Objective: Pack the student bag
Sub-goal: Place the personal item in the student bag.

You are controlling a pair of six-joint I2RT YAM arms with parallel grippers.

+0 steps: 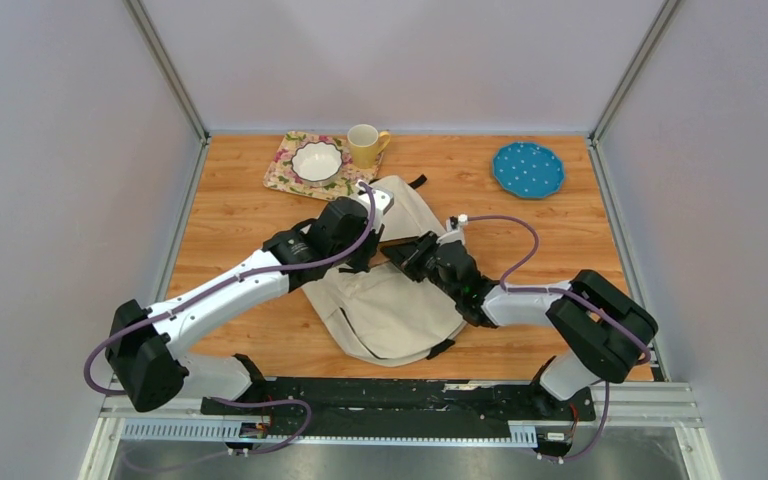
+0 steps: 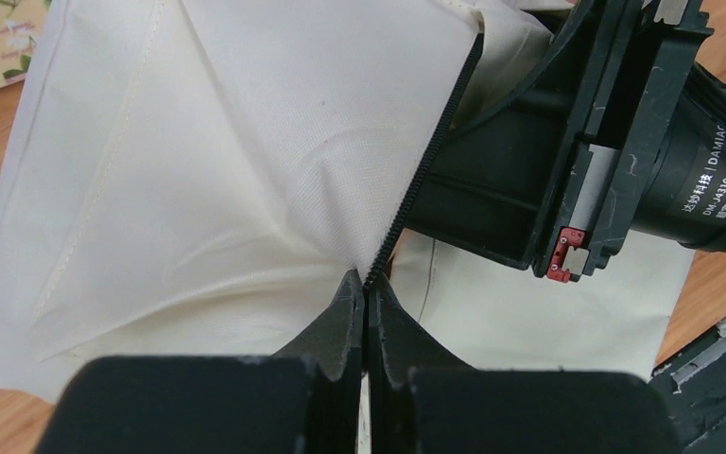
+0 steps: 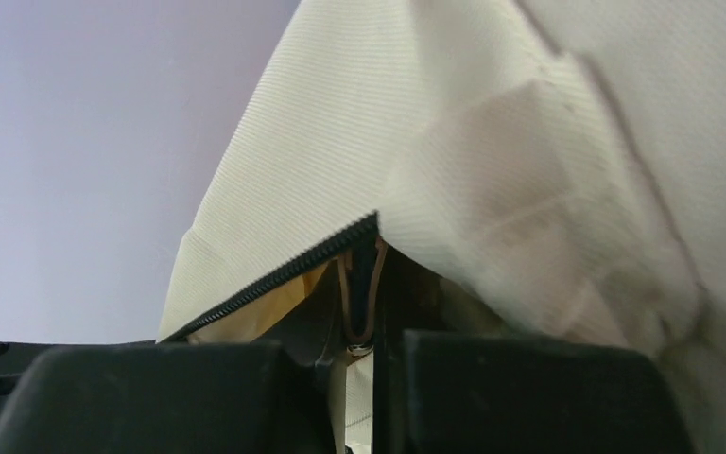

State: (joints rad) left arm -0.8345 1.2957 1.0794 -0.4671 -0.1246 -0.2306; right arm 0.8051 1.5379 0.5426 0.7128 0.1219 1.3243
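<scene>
The bag [image 1: 390, 305] lies in the middle of the table [image 1: 230, 215], between the 2 arms, and its cream fabric is pulled up where they hold it. The left gripper [image 2: 367, 284] has its fingers [image 2: 340, 326] pressed together on the fabric, exactly at the end of the black zipper [image 2: 425, 161] line. The right gripper [image 3: 364, 312] comes to the bag from the other side. Its fingers are almost together and pinch the zipper edge, and a thin metal loop [image 3: 344, 303] sits between them. In the left wrist view the black body of the right gripper is just beside the zipper. The 2 grippers are near each other above the bag. At the far edge of the table a flowered mat [image 1: 282, 178] carries a white bowl [image 1: 317, 160]. A yellow mug [image 1: 365, 146] stands on the mat too, and a blue plate [image 1: 528, 168] lies well apart on the right.
</scene>
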